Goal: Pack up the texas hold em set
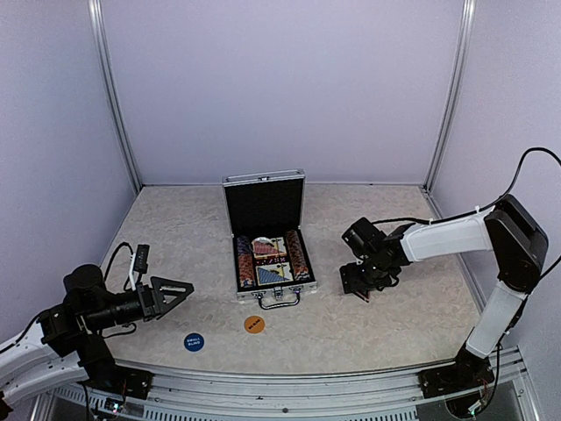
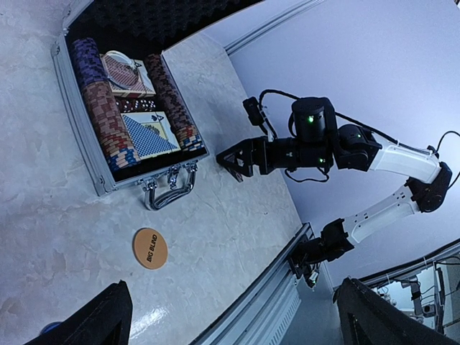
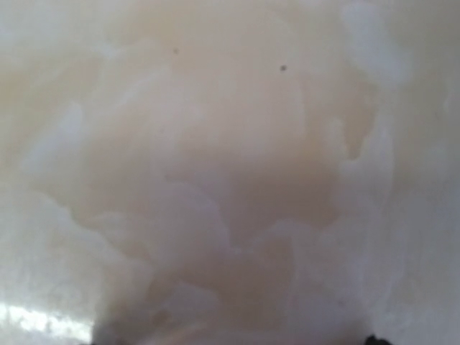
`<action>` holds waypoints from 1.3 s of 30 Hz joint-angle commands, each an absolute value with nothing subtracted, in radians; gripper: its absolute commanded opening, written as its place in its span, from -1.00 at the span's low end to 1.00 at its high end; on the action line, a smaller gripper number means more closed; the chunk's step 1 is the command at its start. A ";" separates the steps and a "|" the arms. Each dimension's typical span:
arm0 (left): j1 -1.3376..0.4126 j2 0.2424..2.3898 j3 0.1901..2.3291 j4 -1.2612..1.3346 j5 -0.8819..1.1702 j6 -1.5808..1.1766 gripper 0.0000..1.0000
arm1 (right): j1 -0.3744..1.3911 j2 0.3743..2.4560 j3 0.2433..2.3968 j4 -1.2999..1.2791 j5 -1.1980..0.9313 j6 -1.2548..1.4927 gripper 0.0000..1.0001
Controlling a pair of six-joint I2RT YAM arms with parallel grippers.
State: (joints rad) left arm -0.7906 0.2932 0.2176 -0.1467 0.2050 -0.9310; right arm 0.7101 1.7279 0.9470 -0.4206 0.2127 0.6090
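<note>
Briefcase (image 1: 263,203), silver, black-lined: open at the middle of the counter (image 1: 394,338), lid upright, handle (image 1: 279,300) facing my bases.
Contents: striped chip rows (image 1: 244,263) along both sides, card decks (image 1: 270,274) between them.
Orange disc (image 1: 253,324) and blue disc (image 1: 194,341): loose on the counter in front of the case, not yet packed.

Left claw (image 1: 186,288): wide, empty, hanging left of the case.
Right claw (image 1: 358,286): low over the counter, just right of the case and well apart from both discs. It is mostly open, but I cannot tell whether anything lies under it.

Hazards, as I judge them:
- With my right claw this near the surface, its tips may scrape the counter or pinch nothing.
- A sweep toward the case could knock the lid or shove the case sideways.
- The flat discs may slide away from a closing claw.

Views:
- The right wrist gives only blurred pale counter, very close.
- The overhead view alone places both discs.
- The left wrist reads "BIG BLIND" on the orange disc and shows the chip colours more clearly.
</note>
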 commanded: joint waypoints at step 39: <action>-0.787 0.313 0.221 -0.115 0.209 -0.933 0.98 | 0.821 1.663 1.153 -0.559 0.257 0.533 0.33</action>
State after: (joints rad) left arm -0.7906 0.3058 0.2176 -0.1444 0.2050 -0.9356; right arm 0.7872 1.6650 1.0748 -0.5339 0.2428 0.5755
